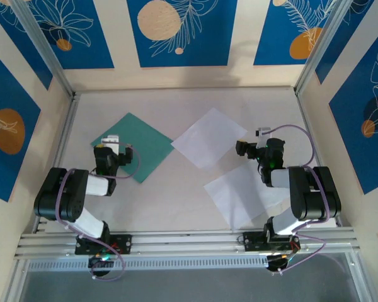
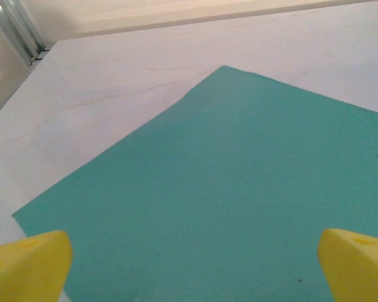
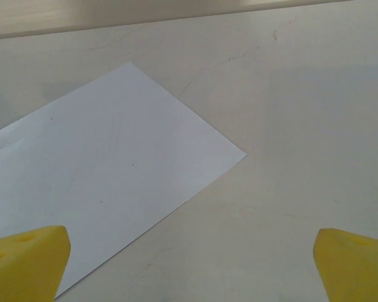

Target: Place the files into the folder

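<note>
The closed green folder point(image 1: 138, 143) lies flat on the left of the table point(image 1: 164, 207). The left gripper point(image 2: 189, 267) hangs over its near edge, fingers spread wide and empty. Two white files lie to the right, one far point(image 1: 208, 137) and one near point(image 1: 239, 192). The right gripper point(image 3: 189, 267) is wide open too, holding nothing.

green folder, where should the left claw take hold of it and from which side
The folder lies flat and closed, turned like a diamond, so only thin edges and corners offer a pinch. Likely best is its left corner, nearest the left claw, coming in low from the left.
</note>
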